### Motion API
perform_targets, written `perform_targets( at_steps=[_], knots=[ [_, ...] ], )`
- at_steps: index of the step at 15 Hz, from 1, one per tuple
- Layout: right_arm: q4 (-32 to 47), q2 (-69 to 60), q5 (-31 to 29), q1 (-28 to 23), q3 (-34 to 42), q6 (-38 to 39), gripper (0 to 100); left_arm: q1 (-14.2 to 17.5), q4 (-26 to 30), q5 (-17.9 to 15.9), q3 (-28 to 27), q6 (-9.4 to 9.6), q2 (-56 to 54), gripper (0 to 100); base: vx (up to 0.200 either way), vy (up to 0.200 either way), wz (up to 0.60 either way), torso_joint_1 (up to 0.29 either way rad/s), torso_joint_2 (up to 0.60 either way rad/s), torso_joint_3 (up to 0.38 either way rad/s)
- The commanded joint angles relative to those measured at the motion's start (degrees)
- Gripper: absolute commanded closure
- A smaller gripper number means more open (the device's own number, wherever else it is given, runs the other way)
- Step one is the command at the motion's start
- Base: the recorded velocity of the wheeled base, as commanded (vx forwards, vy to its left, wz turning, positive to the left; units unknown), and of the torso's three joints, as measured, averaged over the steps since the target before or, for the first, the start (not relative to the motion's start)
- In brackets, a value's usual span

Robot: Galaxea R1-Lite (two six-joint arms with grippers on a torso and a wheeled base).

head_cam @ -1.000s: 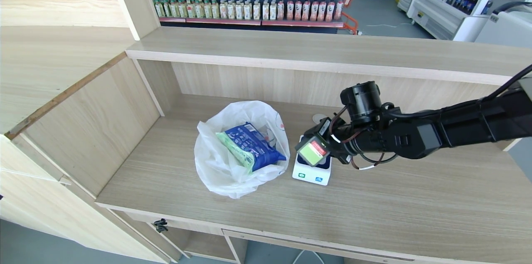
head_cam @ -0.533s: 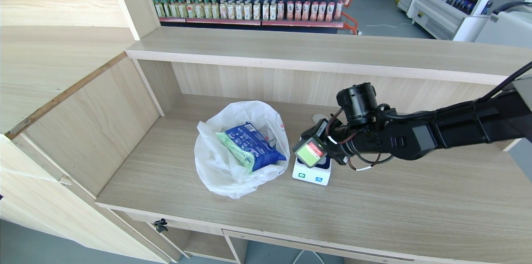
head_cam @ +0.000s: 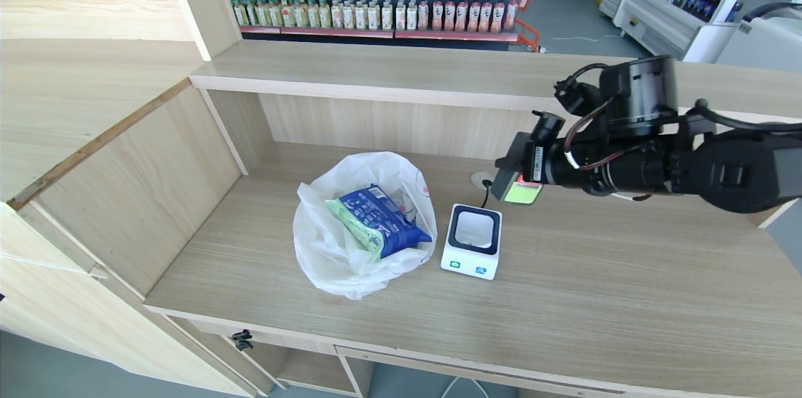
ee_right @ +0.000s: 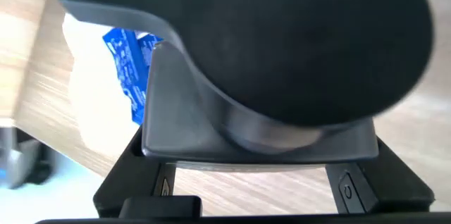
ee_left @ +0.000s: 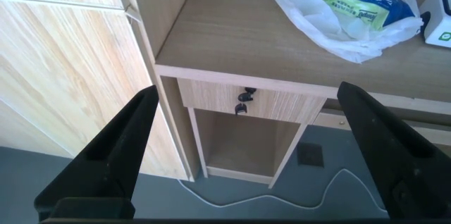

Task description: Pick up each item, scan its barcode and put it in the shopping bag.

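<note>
Pinching a small green-and-red item (head_cam: pixel 523 193), the right gripper (head_cam: pixel 512 180) hangs near the scanner (head_cam: pixel 472 249) (left gripper (ee_left: pixel 248 94) spread).

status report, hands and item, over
Left hand open, low before the counter. Right hand shut on pack, above counter, beyond scanner. Only scanner between pack and bag.

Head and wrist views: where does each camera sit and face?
Head: high, looking down on wooden counter, white scanner; right gripper holds small green box.
Left wrist: off the counter's front, facing its drawer between open left gripper.
Right wrist: above the counter, looking past its own gripper.
Shared: white plastic shopping bag, blue packet.
</note>
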Motion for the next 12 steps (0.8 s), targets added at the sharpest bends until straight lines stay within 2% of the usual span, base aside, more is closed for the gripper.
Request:
perform_targets(
  at_steps=[1,5,9,12],
  knots=[
    [-1.62,-12.21,-0.97,-2.27,6.74,-10.52,100,0.02,-0.09,0.0,0.0,0.0,-0.02,0,0.0,0.0,0.0,0.0,0.0,0.0],
    [-2.15,-20.56,-0.53,-2.27,13.69,-24.05,100,0.02,0.0,0.0,0.0,0.0,-0.02,0,0.0,0.0,0.0,0.0,0.0,0.0],
    [-5.66,-22.4,1.22,-0.6,16.41,-25.9,100,0.02,0.0,0.0,0.0,0.0,-0.02,0,0.0,0.0,0.6,-0.005,0.02,0.021],
    [-10.76,-22.4,1.14,0.54,18.61,-26.16,100,0.02,-0.09,0.0,0.0,0.0,-0.02,0,0.0,0.0,0.6,-0.129,0.38,0.24]
  ],
)
